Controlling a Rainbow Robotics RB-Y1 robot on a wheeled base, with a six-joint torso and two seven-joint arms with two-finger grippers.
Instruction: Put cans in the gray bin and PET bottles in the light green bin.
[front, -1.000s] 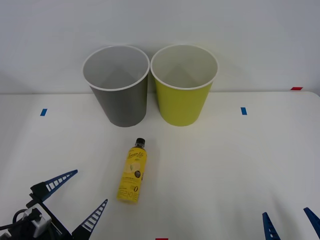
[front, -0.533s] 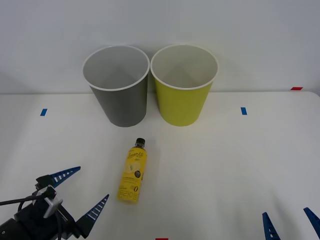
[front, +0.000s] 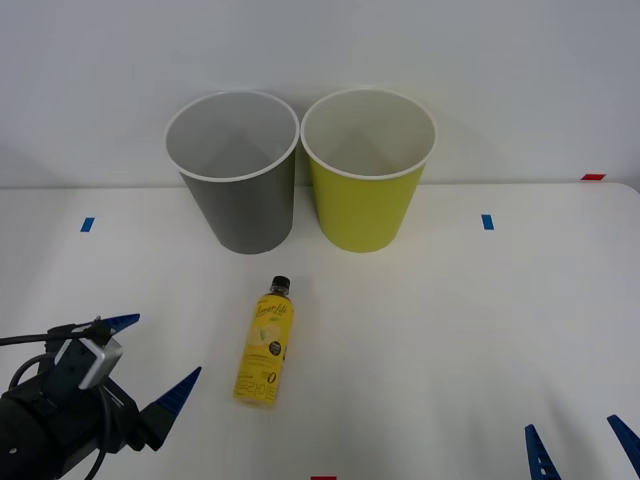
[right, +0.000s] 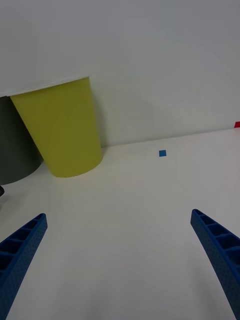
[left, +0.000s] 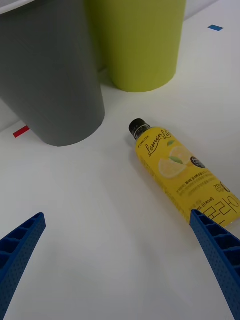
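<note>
White table (front: 470, 330) carries everything, and most of it lies bare, so there is wide room to move on every side of the work.

The 2 bins stand upright and side by side at the far edge against the wall, well ahead of the left gripper (front: 150, 362): the gray bin (front: 238, 205) nearly straight ahead of it, the light green bin (front: 368, 200) ahead and off to its right. Their rims all but meet, so I judge a drop should be centred over the green mouth, not near the shared edge.

The left gripper hovers well above the near left of the table, fingers spread wide and holding nothing. The PET bottle (front: 265, 344) lies on its side just beside it to the right, black cap pointing toward the bins, base toward the robot. No can is to be seen.

The step in hand looks like the approach to the bottle. Done well, the gripper would move right and down until its 2 fingers straddle the yellow label across the middle, then close; a round bottle lying down may roll if 1 finger touches first.

The right gripper (front: 582, 450) waits at the near right edge, spread open and well apart from the bottle, with the light green bin ahead to its left.
</note>
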